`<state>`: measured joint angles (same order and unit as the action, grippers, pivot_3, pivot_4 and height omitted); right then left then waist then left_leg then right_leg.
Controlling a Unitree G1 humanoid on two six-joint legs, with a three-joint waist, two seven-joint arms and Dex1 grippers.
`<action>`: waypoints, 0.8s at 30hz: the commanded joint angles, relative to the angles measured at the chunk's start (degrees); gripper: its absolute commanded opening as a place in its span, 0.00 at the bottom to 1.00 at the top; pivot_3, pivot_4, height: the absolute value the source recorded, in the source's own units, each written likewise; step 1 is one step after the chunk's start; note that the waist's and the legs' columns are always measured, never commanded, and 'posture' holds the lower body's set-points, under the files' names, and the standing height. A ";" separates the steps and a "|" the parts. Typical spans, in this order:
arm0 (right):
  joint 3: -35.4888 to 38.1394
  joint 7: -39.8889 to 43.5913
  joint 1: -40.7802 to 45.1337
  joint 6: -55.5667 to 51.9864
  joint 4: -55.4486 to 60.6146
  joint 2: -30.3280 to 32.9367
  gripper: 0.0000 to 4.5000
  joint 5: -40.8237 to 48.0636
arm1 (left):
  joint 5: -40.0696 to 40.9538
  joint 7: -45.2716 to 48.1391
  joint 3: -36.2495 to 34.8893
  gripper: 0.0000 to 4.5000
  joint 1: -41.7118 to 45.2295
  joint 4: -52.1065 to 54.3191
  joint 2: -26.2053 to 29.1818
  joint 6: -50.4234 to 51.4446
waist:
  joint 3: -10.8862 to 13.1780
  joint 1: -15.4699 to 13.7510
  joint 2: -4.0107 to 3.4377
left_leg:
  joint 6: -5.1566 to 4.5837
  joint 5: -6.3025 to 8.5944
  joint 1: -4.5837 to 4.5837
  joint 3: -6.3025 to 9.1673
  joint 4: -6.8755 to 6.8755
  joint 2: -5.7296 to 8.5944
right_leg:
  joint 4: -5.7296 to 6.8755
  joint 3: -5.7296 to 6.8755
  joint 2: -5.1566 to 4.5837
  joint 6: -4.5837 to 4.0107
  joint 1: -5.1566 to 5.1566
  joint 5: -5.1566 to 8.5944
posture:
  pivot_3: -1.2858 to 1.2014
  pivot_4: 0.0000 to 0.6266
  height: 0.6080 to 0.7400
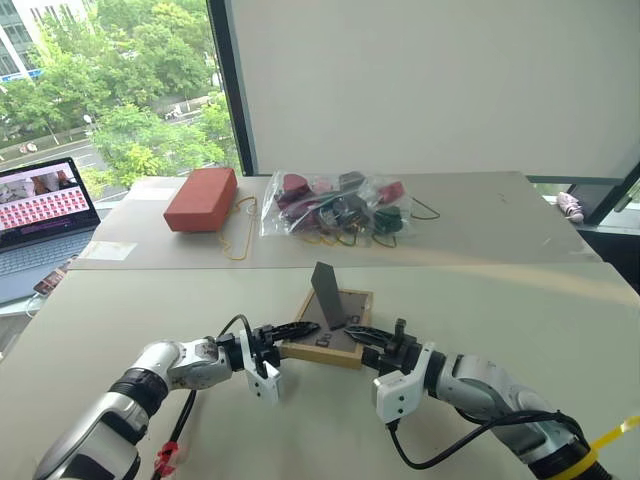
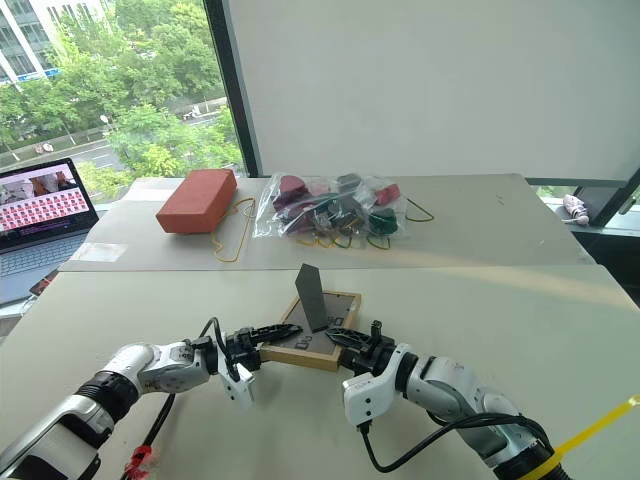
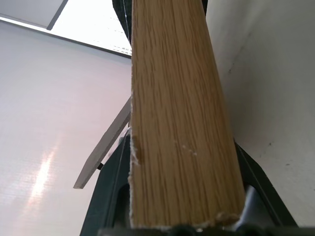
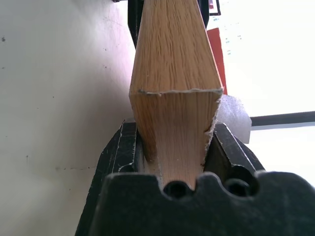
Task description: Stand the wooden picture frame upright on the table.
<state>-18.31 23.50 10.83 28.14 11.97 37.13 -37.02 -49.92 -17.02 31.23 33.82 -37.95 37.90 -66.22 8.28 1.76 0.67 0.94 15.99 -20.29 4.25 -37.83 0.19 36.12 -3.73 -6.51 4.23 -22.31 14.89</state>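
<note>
The wooden picture frame (image 1: 330, 335) is held back-up just above the bench (image 1: 520, 330), light-wood border, dark grey panel, stand folded out and raised. My left tool (image 1: 290, 333) clamps its left edge; my right tool (image 1: 372, 343) clamps its near right corner. Its front is hidden. Behind: a red block (image 1: 201, 198) and a bag of oddments (image 1: 335, 205), well apart.
</note>
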 commanded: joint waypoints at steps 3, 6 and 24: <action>2.78 2.38 0.11 -3.18 2.82 -1.31 0.28 6.31 | 15.47 9.71 -2.84 0.78 -4.92 2.87 1.05 1.80 | 0.00 0.08 0.01 | 0.00 0.00 -0.01 0.00 0.00 0.00 | 0.00 0.00 0.00 0.00 -0.01 0.00 | 0.52 0.24 1.00; 5.69 6.66 1.13 -7.47 4.20 -0.91 0.28 14.64 | 33.98 16.85 -7.41 0.78 -11.67 12.79 4.40 7.87 | 0.07 0.67 0.08 | -0.01 0.01 -0.03 0.02 0.00 -0.04 | 0.03 0.00 0.00 -0.01 -0.04 0.00 | 0.52 0.24 1.00; 22.74 24.37 30.74 -90.58 -7.46 -1.32 0.28 74.75 | 53.60 32.37 -23.94 0.78 -37.33 49.74 1.04 41.00 | 0.66 -0.02 0.02 | -0.17 0.10 -0.52 0.23 -0.03 -0.12 | 0.02 0.18 0.06 -0.19 -0.41 -0.07 | 0.52 0.24 1.00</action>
<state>3.71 46.15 40.11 -60.87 4.64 35.03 35.65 2.36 13.71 8.73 -3.12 9.60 39.58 -25.72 8.94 1.74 0.69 0.78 16.08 -21.08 4.47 -37.92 0.09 36.22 -3.58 -6.46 4.03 -23.04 14.80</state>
